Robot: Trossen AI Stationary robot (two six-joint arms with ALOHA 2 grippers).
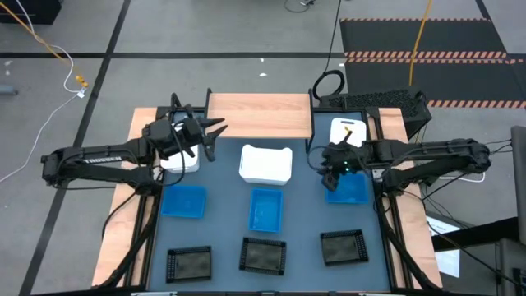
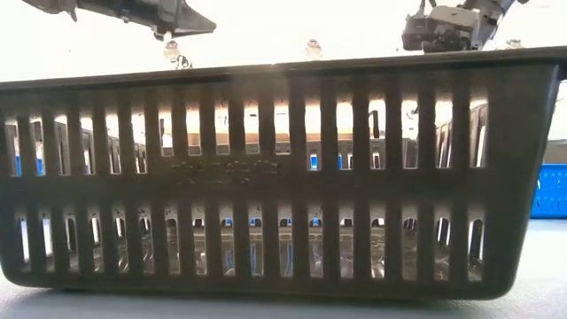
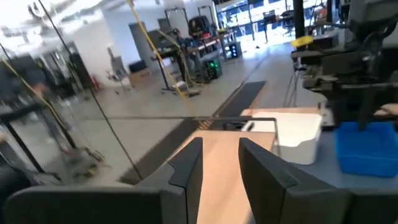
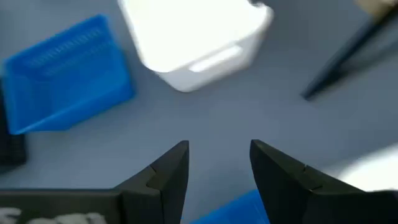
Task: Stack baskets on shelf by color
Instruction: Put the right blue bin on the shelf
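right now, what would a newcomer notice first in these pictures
A grid of baskets on the dark mat: three black along the near edge, three blue mid-mat, white ones nearest the bare wooden shelf at the far edge. Both arms reach in from the sides, the left gripper by the shelf's left end, the right gripper at the right blue basket, fingers open and empty.

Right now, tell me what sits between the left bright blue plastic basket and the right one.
In the high view, the middle bright blue plastic basket sits between the left bright blue basket and the right bright blue basket, set slightly nearer the black baskets.
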